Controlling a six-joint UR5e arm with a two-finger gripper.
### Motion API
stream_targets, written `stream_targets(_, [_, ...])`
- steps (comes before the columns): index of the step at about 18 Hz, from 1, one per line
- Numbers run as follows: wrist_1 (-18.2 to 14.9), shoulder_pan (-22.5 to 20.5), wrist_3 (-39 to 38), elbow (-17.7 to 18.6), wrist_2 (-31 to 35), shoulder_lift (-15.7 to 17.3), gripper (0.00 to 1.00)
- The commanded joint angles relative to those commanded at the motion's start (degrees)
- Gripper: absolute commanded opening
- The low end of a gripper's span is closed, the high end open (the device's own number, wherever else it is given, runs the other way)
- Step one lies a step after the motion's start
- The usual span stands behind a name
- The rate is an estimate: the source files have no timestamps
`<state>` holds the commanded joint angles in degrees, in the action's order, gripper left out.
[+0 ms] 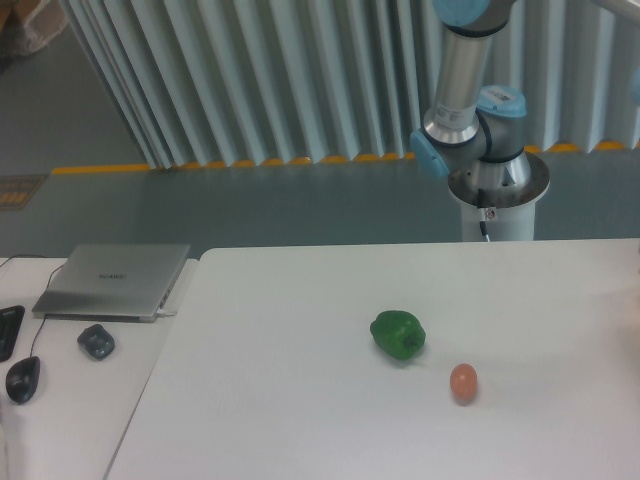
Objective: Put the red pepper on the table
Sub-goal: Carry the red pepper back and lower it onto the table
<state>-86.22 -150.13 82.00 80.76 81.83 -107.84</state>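
The red pepper is out of view. The gripper is out of view too; only the arm's base and lower joints (472, 140) show at the back right, with the arm rising out of the top of the frame. The large white table (300, 400) fills the lower part of the view. A green bell pepper (398, 335) lies on it right of centre. A small orange-pink egg-shaped object (463, 383) lies just right and in front of it.
An adjoining white desk at the left holds a closed grey laptop (115, 281), a small dark object (96, 341), a black mouse (23, 379) and a keyboard edge (6, 330). A corrugated wall runs behind.
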Motion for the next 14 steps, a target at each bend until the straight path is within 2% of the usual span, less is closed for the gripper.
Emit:
stream_targets(2, [0.4,2.3,-0.3,2.0,0.0,-0.3,0.53])
stream_targets(7, [4.5,4.2,-3.8,2.9,0.1,-0.4,0.53])
stream_targets(11, [10.4,6.1,-8.2,5.5,0.1,-0.5,0.53])
stream_targets(14, [14.9,9.5,-11.9,6.7,5.0,-1.8,0.53])
